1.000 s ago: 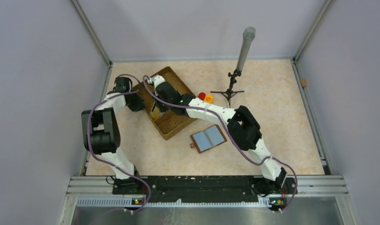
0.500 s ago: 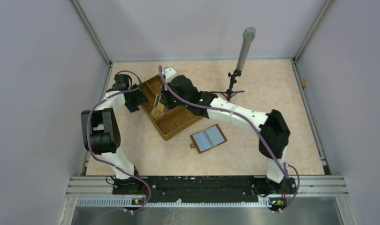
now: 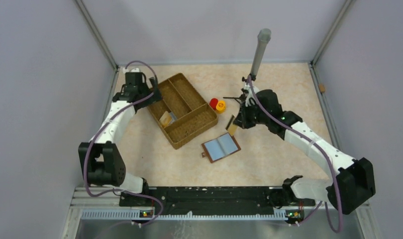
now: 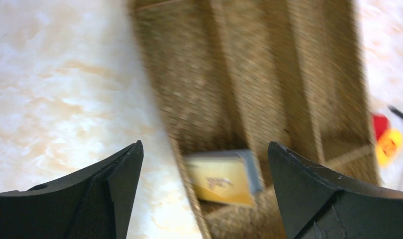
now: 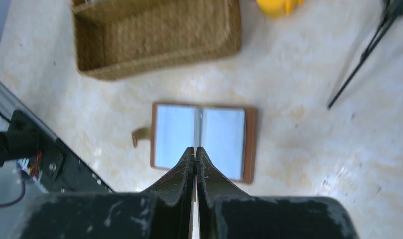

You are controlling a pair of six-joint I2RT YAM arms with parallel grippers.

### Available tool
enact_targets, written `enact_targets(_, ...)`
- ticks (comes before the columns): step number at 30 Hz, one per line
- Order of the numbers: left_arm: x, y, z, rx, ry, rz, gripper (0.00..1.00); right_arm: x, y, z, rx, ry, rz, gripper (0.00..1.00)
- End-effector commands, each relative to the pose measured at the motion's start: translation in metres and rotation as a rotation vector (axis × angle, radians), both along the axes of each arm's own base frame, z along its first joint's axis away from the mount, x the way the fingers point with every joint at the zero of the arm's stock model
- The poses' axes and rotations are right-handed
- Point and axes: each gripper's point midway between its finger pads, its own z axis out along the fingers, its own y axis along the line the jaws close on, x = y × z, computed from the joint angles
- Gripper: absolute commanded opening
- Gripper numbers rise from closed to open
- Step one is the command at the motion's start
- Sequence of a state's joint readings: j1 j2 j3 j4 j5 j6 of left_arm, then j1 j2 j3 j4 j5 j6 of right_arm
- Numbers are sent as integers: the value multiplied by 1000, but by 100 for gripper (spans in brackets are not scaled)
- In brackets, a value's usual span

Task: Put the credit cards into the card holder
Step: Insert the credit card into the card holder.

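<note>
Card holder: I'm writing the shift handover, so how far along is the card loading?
Done: the card holder lies open, but no card visibly sits in it. In hand: the right gripper is shut on what looks like a gold credit card, poised over the holder. Left: a yellow card lying on a blue-grey card in the wicker tray, beneath the open left gripper.

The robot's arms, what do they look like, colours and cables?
Both the left arm and right arm have white links with bulky black joint housings, and a purple cable loops along each. The left gripper and right gripper have matte black tapered fingers.
</note>
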State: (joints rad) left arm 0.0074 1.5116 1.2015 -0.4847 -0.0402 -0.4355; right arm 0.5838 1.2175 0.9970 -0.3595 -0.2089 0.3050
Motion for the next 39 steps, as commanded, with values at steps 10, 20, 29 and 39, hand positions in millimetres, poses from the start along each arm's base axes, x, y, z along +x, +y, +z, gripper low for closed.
enact_targets(10,-121,-179,-21,-205,65,-427,95,-45,-30,-87,125,408,147,0)
enact_targets(20,-170,-247,-58,-452,142,-535,95,-28,-23,-112,121,445,151,0)
enact_targets(29,-171,-246,-74,-375,164,-507,94,-27,-12,-119,147,467,195,0)
enact_targets(39,-153,-243,-13,-227,7,-575,94,-27,-9,-126,125,470,202,0)
